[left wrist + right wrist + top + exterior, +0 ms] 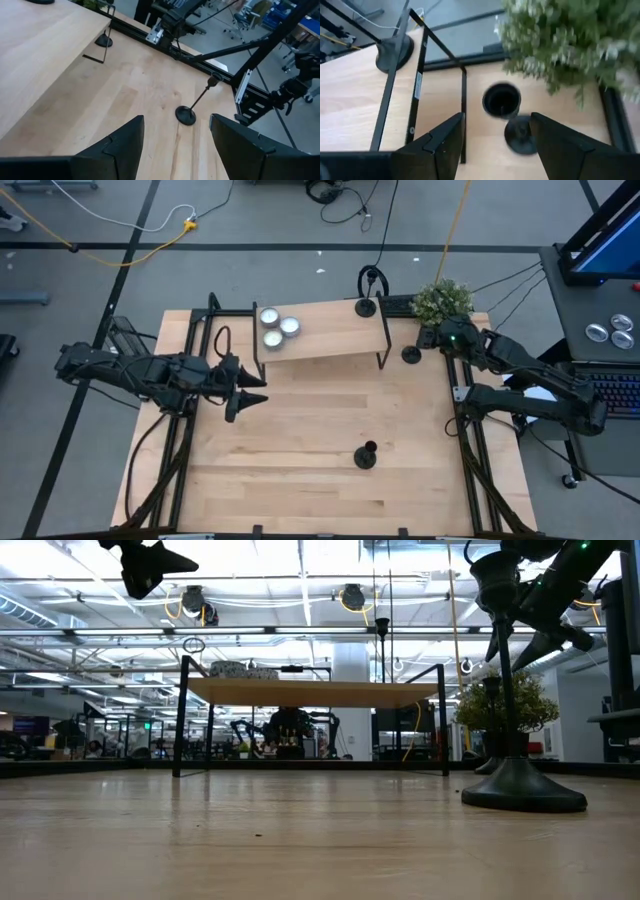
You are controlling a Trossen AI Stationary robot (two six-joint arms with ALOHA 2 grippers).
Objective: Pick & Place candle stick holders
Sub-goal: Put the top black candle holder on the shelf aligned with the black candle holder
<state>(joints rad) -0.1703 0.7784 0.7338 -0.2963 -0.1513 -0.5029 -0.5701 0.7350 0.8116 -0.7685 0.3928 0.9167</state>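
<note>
Three black candlestick holders show. One stands on the raised wooden shelf's far right corner [366,307]. One stands on the table just right of the shelf [411,354], with its cup [501,100] and base [520,135] in the right wrist view. One stands on the table near the front middle [366,456], also in the left wrist view [186,115] and the low view [520,790]. My right gripper [432,340] is open, above and just right of the second holder, touching nothing. My left gripper [258,391] is open and empty at the table's left, raised, pointing right.
The shelf [330,340] on thin black legs spans the table's far middle, with three white tealights [277,329] at its left end. A small green plant [443,300] stands at the far right corner, close to my right gripper. Bare wood lies between shelf and front edge.
</note>
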